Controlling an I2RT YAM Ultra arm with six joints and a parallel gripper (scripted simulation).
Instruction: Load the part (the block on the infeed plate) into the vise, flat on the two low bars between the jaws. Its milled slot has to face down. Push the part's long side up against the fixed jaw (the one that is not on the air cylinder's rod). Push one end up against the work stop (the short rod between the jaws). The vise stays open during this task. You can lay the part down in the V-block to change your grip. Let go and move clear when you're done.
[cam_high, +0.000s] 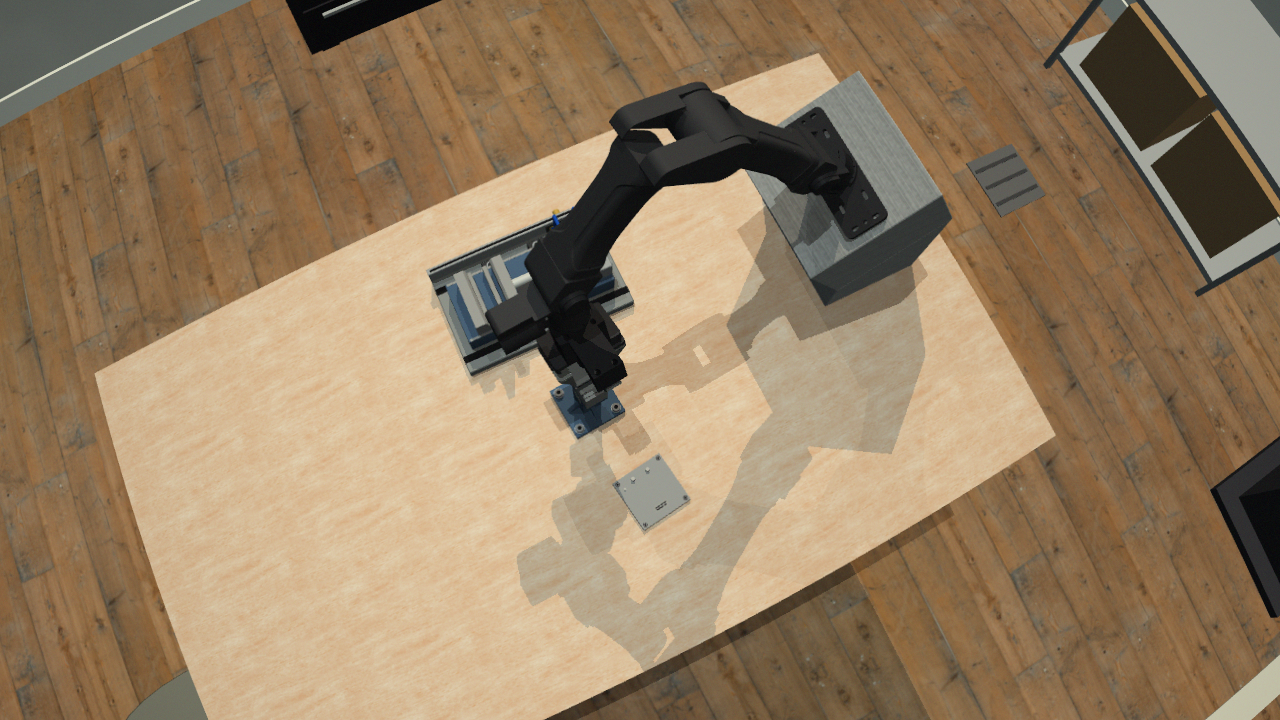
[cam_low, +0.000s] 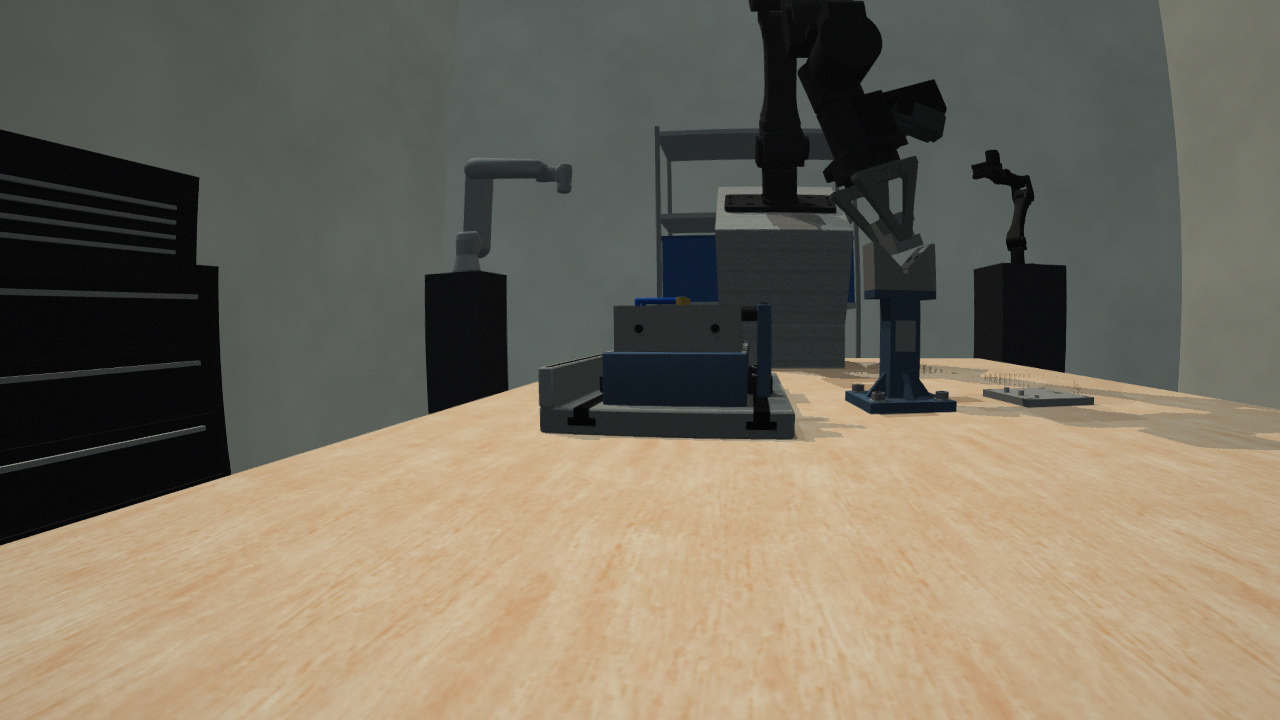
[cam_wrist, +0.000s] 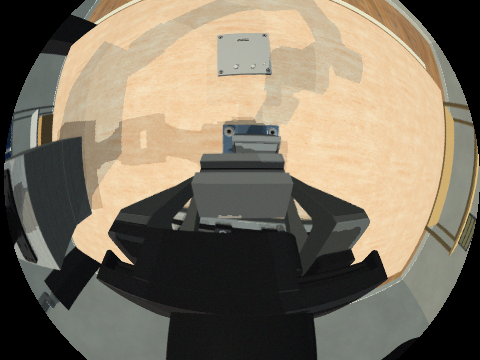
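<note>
Holding the part (cam_wrist: 242, 192) clamped in my gripper (cam_wrist: 242, 179), right over the V-block (cam_low: 900, 268). I'd lower slowly, seat it square in the vee, then release and regrip so the slot faces down.

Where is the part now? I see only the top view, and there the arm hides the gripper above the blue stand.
Observer: In the wrist view, the gripper is shut on the grey part, which sits crosswise between the fingers.
Operator: Is it high above the V-block, or down at it?
Observer: Down at it. In the exterior view the gripper comes in slanted, and its tips reach the notch at the top of the V-block. Whether the part touches the notch, I cannot tell.
</note>
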